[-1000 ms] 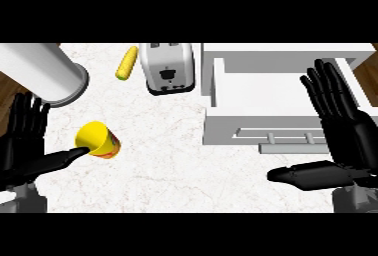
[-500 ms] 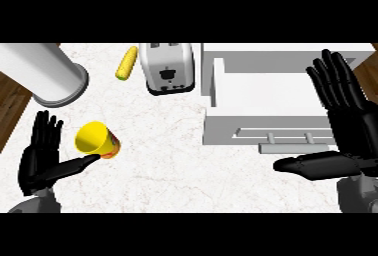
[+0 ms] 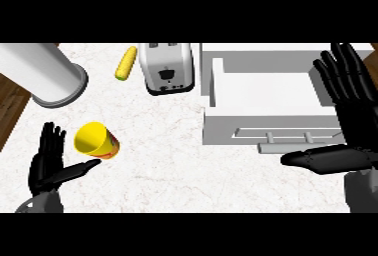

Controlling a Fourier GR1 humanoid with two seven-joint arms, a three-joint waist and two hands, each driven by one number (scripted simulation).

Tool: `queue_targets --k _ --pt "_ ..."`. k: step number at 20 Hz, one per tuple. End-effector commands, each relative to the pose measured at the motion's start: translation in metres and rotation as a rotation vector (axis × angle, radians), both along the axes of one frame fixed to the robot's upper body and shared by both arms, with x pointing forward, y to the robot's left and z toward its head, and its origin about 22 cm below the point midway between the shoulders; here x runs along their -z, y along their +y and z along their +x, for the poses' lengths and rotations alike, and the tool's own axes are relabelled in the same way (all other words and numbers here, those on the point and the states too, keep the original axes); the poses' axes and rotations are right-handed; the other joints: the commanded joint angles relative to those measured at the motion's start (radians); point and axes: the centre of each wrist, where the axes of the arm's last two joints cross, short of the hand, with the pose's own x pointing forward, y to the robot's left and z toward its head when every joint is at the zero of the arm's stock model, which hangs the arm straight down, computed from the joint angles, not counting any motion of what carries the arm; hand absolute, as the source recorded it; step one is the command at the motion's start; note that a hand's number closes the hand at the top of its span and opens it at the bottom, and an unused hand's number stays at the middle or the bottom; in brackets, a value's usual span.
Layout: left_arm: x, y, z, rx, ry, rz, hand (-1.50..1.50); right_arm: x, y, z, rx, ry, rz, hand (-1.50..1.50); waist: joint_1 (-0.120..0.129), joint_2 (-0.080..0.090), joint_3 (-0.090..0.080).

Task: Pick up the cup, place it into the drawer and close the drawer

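A yellow cup [image 3: 97, 140] stands upright on the white counter at the left, its open mouth facing up. My left hand [image 3: 50, 165] is open just below and left of the cup, thumb reaching toward its base without touching it. The white drawer [image 3: 267, 107] stands pulled open at the right, with nothing showing inside and its handle [image 3: 299, 147] at the front. My right hand [image 3: 351, 115] is open along the drawer's right side, fingers pointing up and thumb lying in front of the handle.
A silver toaster [image 3: 169, 68] stands at the back centre, with a yellow corn cob [image 3: 126, 63] to its left. A large grey cylinder [image 3: 40, 75] rises at the back left. Dark wood floor [image 3: 11, 105] shows past the counter's left edge.
My left hand has slid right and down, drawing in under the cup. The right hand has shifted slightly right. The cup and drawer stay put.
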Motion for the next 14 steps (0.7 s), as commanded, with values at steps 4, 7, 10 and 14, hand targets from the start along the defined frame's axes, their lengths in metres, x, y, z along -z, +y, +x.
queue_targets --k 4,7,10,14 --pt "0.028 0.006 0.004 -0.011 -0.005 -0.004 -1.5 -0.002 -0.009 0.006 0.012 0.01 -0.009 -1.5 -0.006 0.002 -0.001" --pt "0.039 -0.004 0.0 -0.007 -0.038 0.004 -1.5 0.006 0.007 0.006 0.005 -0.001 -0.007 -1.5 -0.009 0.005 -0.002" --pt "0.046 0.007 -0.016 -0.013 -0.046 0.001 -1.5 -0.002 0.006 0.007 -0.023 -0.004 -0.021 -1.5 -0.014 0.008 -0.003" --pt "0.05 -0.009 -0.012 0.013 -0.047 0.018 -1.5 -0.003 0.013 0.015 0.003 0.01 -0.021 -1.5 -0.009 0.006 -0.002"
